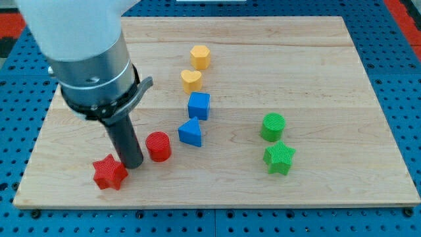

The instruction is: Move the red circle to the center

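Note:
The red circle [158,146] stands on the wooden board [329,79] at the lower left of the view. My tip [133,164] rests on the board just left of the red circle, between it and the red star [108,173], close to both. Whether it touches either one I cannot tell. The arm's grey body [89,59] hangs over the board's upper left.
A blue triangle [191,133] lies right of the red circle, with a blue cube [198,105] above it. A yellow heart [191,80] and a yellow hexagon [200,57] sit higher up. A green circle [273,126] and a green star [279,158] are at the right.

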Action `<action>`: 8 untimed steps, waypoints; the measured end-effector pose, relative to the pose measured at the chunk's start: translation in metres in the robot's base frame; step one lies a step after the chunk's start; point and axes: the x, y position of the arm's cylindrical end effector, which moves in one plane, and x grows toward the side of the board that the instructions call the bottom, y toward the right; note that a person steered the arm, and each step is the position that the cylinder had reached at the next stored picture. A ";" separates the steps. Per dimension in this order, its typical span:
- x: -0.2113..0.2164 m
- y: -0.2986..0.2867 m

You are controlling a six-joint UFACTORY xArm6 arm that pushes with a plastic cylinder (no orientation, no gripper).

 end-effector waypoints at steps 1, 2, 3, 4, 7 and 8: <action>0.004 0.000; -0.026 -0.032; -0.055 -0.033; -0.056 -0.009; 0.005 0.072; 0.004 0.026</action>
